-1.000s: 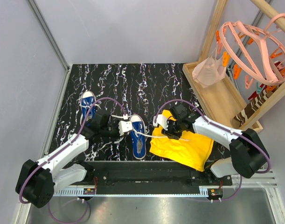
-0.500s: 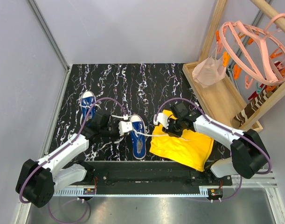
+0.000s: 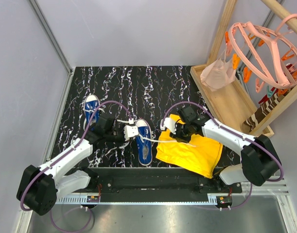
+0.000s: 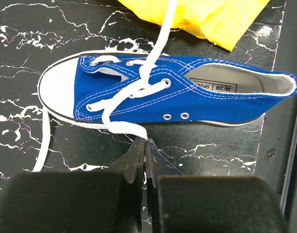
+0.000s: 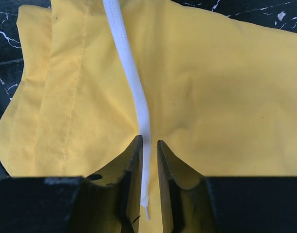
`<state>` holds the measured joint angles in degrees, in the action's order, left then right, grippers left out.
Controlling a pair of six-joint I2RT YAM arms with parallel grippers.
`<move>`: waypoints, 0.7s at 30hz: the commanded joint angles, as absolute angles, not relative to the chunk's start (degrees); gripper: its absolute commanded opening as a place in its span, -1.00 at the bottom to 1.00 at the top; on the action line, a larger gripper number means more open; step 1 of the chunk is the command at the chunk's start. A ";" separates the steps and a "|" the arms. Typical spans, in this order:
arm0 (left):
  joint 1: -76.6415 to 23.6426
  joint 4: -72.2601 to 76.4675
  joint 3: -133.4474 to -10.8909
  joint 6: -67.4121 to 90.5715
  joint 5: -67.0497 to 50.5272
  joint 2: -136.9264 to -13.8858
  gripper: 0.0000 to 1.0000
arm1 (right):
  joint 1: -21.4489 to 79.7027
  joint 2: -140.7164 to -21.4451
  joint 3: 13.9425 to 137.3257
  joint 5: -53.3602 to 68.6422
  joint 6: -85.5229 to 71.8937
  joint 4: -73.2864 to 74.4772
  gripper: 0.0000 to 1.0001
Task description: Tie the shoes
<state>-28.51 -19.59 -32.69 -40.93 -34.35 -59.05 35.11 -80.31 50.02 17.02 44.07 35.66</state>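
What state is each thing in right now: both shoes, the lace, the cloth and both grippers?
Near blue canvas sneaker: untied, lace pulled out sideways.
Far blue canvas sneaker: lying apart, untouched.
Yellow cloth: lying rumpled.
White lace: stretched across the yellow cloth.
Left gripper: shut on the lace.
Right gripper: jaws narrowly apart around the lace; grip unclear.

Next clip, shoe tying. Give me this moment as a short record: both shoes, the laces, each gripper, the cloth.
centre shoe: blue, untied, laces pulled out to both sides
left shoe: on the table's left, apart from both grippers
left gripper: jaws shut on left lace, beside centre shoe
right gripper: jaws slightly apart, right lace lying between them, grip unclear
yellow cloth: under right lace and right gripper
knot: none yet
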 commanded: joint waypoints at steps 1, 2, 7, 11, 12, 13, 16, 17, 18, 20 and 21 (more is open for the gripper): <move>-28.39 -17.31 -35.42 -41.84 -36.65 -59.50 -1.00 | 33.93 -77.70 48.96 15.39 46.05 37.26 -0.42; -28.39 -17.23 -35.51 -41.92 -36.74 -59.50 -1.00 | 33.75 -77.43 48.61 15.38 46.40 37.79 -0.40; -28.39 -17.40 -35.60 -42.01 -36.74 -59.76 -1.00 | 32.43 -75.50 47.20 15.73 46.41 39.55 -0.26; -28.30 -17.40 -35.77 -42.27 -36.91 -60.03 -1.00 | 30.85 -74.45 47.02 16.70 46.58 41.83 -0.14; -28.30 -17.40 -35.77 -42.28 -36.91 -60.03 -1.00 | 30.68 -74.10 46.59 16.61 46.93 42.10 -0.15; -28.39 -17.49 -35.77 -42.28 -36.91 -60.12 -1.00 | 30.67 -73.92 46.23 16.52 47.11 42.10 -0.17; -28.39 -17.58 -36.03 -42.54 -36.91 -60.29 -1.00 | 30.15 -73.65 45.35 16.17 48.16 42.01 -0.21; -28.30 -17.49 -35.95 -42.45 -36.91 -60.38 -1.00 | 29.97 -73.74 45.26 16.08 48.51 42.10 -0.22; -28.30 -17.49 -35.95 -42.63 -37.00 -60.38 -1.00 | 29.71 -73.91 45.18 16.00 48.69 42.01 -0.24; -28.30 -17.58 -36.04 -42.80 -37.00 -60.38 -1.00 | 29.36 -74.27 45.09 15.73 49.48 41.66 -0.26; -28.30 -17.75 -36.04 -42.89 -37.00 -60.55 -1.00 | 29.27 -74.88 44.65 15.12 49.74 41.40 -0.26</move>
<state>-28.51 -19.59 -33.32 -41.85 -34.54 -60.20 30.13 -75.05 45.34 16.01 47.33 41.41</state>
